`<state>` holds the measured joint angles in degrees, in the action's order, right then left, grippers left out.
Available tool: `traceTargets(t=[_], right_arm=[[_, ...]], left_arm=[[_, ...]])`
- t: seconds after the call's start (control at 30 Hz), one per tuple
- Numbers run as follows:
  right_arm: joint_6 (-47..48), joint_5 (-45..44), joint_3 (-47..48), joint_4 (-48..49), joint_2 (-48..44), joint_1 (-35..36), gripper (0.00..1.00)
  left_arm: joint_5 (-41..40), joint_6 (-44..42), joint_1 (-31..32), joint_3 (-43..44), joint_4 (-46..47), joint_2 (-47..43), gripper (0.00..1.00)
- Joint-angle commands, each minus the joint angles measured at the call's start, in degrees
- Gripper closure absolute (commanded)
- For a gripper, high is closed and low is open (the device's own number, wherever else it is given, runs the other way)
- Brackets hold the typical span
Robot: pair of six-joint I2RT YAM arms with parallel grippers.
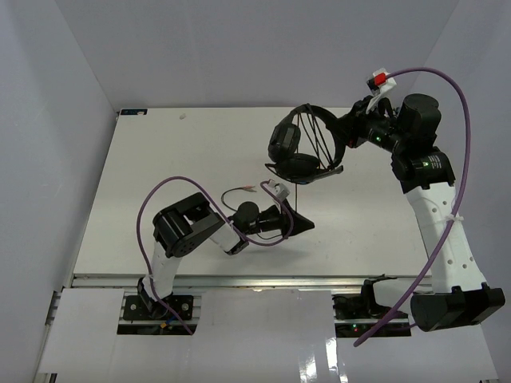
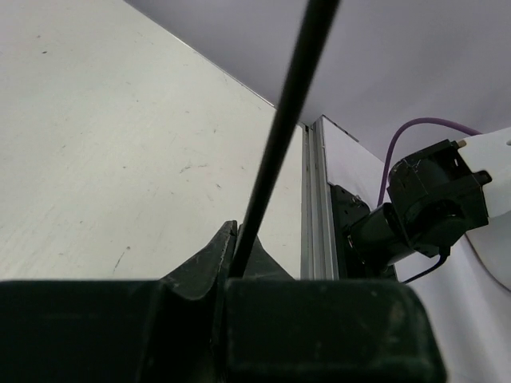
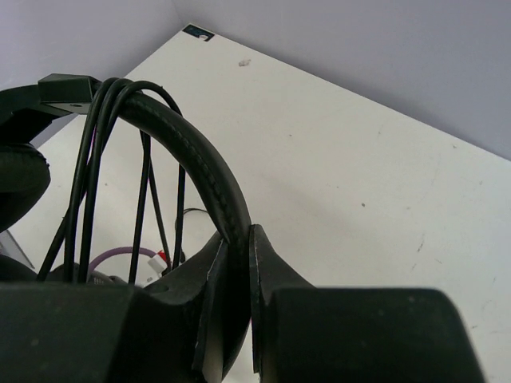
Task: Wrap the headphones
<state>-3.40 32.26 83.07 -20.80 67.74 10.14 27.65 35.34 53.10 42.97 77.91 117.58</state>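
The black headphones hang above the table at the back right. My right gripper is shut on their headband, which passes between the jaws of that gripper. Several turns of the thin black cord cross the arch of the headband. One earcup shows at the left edge. From the headphones a taut stretch of cord runs down to my left gripper. In the left wrist view the cord enters the shut jaws of the left gripper.
The white table has a metal rail along its near edge, with the right arm's base beyond it. A purple cable loops over the left arm. A thin black wire lies near the left wrist. Grey walls enclose three sides.
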Motion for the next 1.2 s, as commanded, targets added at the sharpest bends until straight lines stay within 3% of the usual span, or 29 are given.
traceTargets(t=[0.0, 0.33, 0.67, 1.17], right_arm=[[-6.98, -7.66, 5.05, 7.48, -0.84, -1.01, 0.92], [-9.5, -21.57, 4.85, 8.93, 0.69, -1.21, 0.92], [-11.89, -25.93, 2.8, 10.52, 0.81, -1.27, 0.92], [-12.09, -36.43, 1.52, 13.68, 1.43, -1.27, 0.92]], left_arm=[[-1.61, 1.09, 3.18, 0.8, 11.46, 1.75, 0.95], [-5.64, 0.12, 9.39, -1.93, 9.01, -1.75, 0.92], [-8.23, -0.18, 11.42, 1.42, 2.86, -3.33, 0.83], [-7.32, 0.46, 15.01, 4.61, -0.68, -3.53, 0.84]])
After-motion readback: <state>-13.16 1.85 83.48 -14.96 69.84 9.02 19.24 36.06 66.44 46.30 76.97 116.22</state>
